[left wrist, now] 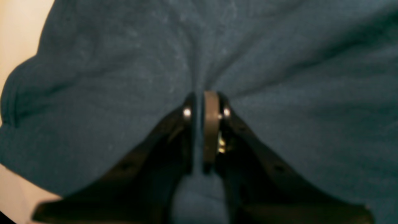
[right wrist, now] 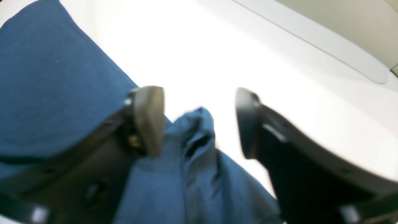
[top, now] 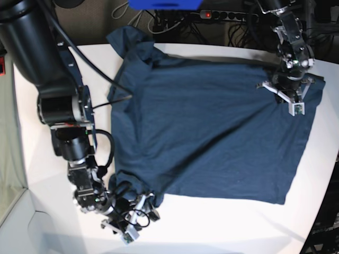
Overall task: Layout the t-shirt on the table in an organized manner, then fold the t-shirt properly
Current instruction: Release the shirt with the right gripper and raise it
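Observation:
The dark navy t-shirt (top: 212,137) lies spread over the white table (top: 222,227), sleeves toward the left and hem toward the right. At the far right corner of the hem my left gripper (top: 288,96) is raised above the table; up close the left gripper (left wrist: 203,124) is shut on a pinched fold of the t-shirt (left wrist: 279,77). My right gripper (top: 139,209) is at the near left corner. In the right wrist view the right gripper (right wrist: 199,121) stands open. A bunched corner of the t-shirt (right wrist: 192,149) lies loose between its fingertips (right wrist: 149,118), touching neither.
A power strip with cables (top: 228,15) and a blue object (top: 164,4) sit behind the table's far edge. A grey-green panel (top: 8,185) borders the left side. The table's curved rim (right wrist: 311,34) shows beyond the right gripper. The right arm's black body (top: 53,79) rises at left.

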